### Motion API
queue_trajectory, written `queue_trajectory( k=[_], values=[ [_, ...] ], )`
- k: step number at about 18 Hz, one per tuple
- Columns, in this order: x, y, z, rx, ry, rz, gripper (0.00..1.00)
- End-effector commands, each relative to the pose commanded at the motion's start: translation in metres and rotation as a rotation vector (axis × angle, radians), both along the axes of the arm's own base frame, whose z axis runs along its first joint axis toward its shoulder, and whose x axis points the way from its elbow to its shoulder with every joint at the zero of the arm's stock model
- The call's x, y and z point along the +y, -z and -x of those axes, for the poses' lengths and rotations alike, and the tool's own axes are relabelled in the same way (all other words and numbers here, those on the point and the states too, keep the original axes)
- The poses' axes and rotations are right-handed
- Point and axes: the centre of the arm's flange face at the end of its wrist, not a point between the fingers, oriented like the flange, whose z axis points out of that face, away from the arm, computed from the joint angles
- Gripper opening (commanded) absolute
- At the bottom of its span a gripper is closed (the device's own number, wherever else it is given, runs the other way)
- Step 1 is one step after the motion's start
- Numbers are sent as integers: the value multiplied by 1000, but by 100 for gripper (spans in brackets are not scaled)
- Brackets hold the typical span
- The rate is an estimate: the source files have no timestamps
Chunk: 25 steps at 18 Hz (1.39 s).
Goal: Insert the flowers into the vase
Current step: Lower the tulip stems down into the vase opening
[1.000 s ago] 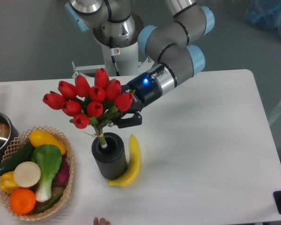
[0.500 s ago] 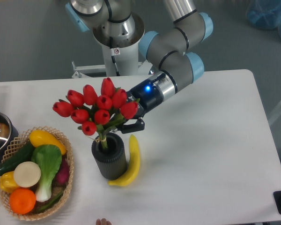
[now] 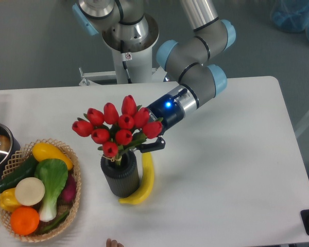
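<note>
One bunch, flowers (image 3: 117,127), stems already down in mouth of vase (image 3: 120,172), heads leaning left over rim. Gripper (image 3: 144,143) closed on stems just above vase, banana (image 3: 144,177) touching vase on right, basket (image 3: 72,170) near on left. To finish well: straighten bunch toward upright, lower until stems seat deep, then open fingers slowly and lift clear without dragging leaves or tipping vase. Small label on arm base, unreadable; no other writing legible.
</note>
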Motion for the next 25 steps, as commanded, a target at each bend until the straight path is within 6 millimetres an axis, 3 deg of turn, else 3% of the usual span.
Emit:
queue_trajectory(
  k=[7,18,25],
  values=[
    [-4,21,-3,10,-2,-2,41],
    [-2,35,-3,23,2,-3,42],
    [2,39,0,29,6,-1,53]
  ],
)
